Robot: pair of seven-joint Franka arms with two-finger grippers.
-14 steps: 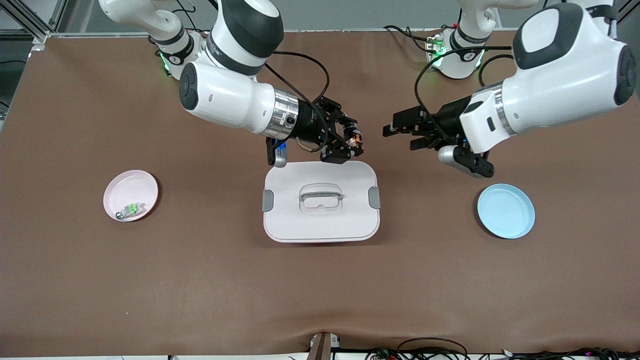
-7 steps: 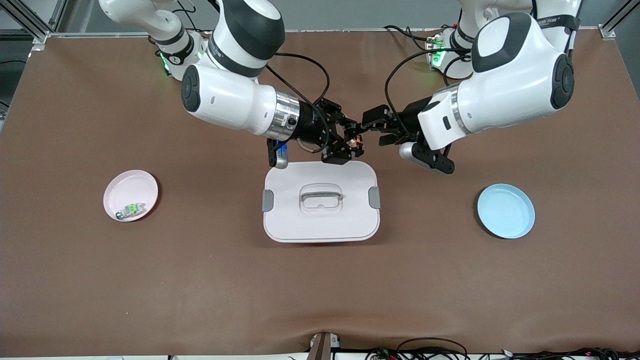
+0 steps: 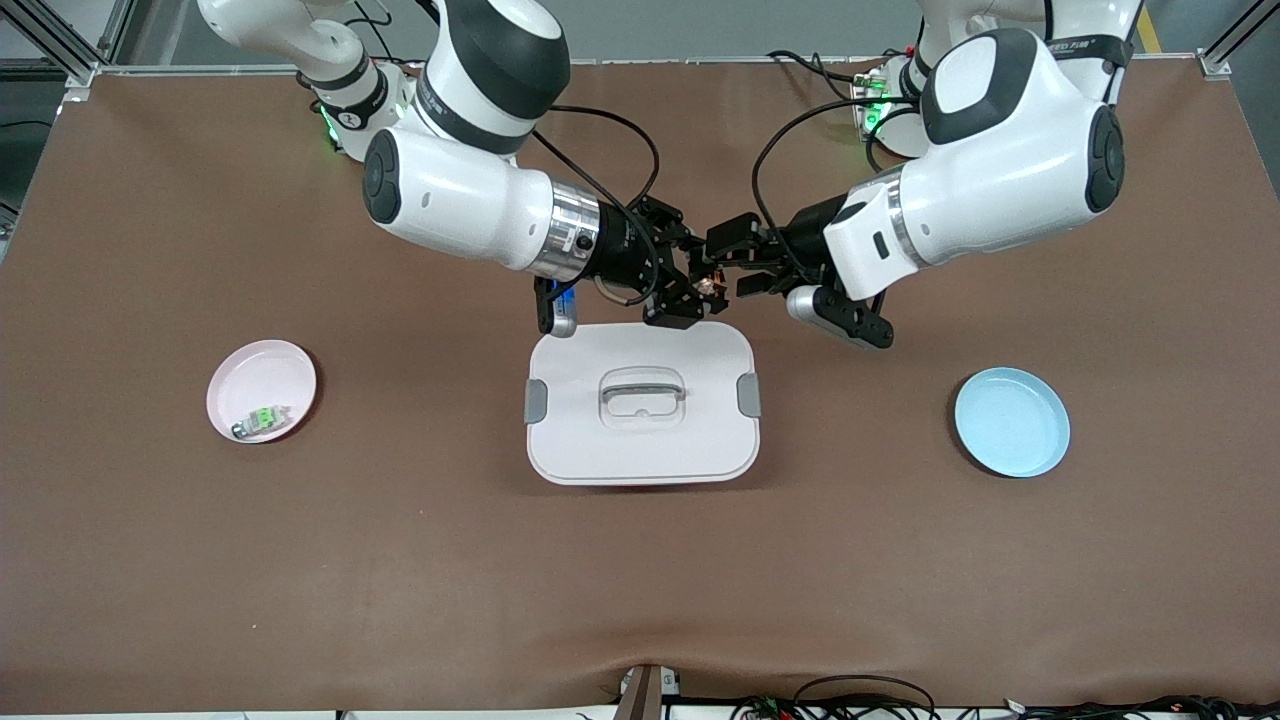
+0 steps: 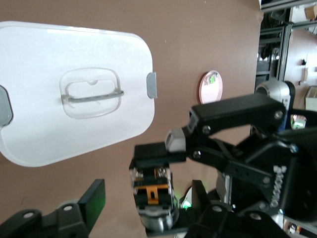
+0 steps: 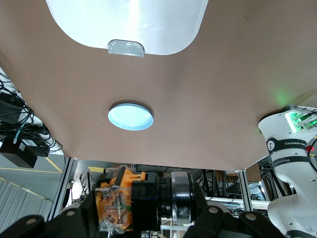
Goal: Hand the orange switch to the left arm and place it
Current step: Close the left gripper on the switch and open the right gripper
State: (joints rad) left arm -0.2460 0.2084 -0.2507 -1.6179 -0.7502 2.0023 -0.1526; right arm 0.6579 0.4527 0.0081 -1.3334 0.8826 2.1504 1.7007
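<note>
- Handover in mid-air: my right gripper [image 3: 703, 285] is clenched on the tiny black blocky orange switch [image 3: 711, 287], holding it up over the table edge of the large white rounded-rectangular plastic box [image 3: 641, 402] that lies farthest from the front camera.
- My left gripper [image 3: 727, 262] is level with the switch over that same box edge, its fingers on either side of the part; I cannot tell whether they have bitten yet or stand slightly apart.
- In the left wrist view the switch [image 4: 152, 184] sits at the tip of the right gripper's black fingers [image 4: 153, 154], orange face showing, above bare brown table beside the box [image 4: 74, 89].
- The round light-blue plate [image 3: 1011, 421], beside the box toward the left arm's end, is empty; I judge it the destination.
- The round pink plate [image 3: 261, 390], beside the box toward the right arm's end, holds a small green-and-grey component [image 3: 263, 420], not my concern.
- Risks, as I judge them: if I release with the right before the left grips firmly, the switch drops onto the box lid or the table; a grip on the corner alone could twist it out; fingers of the two grippers could clash; a low swing away could clip the box.
</note>
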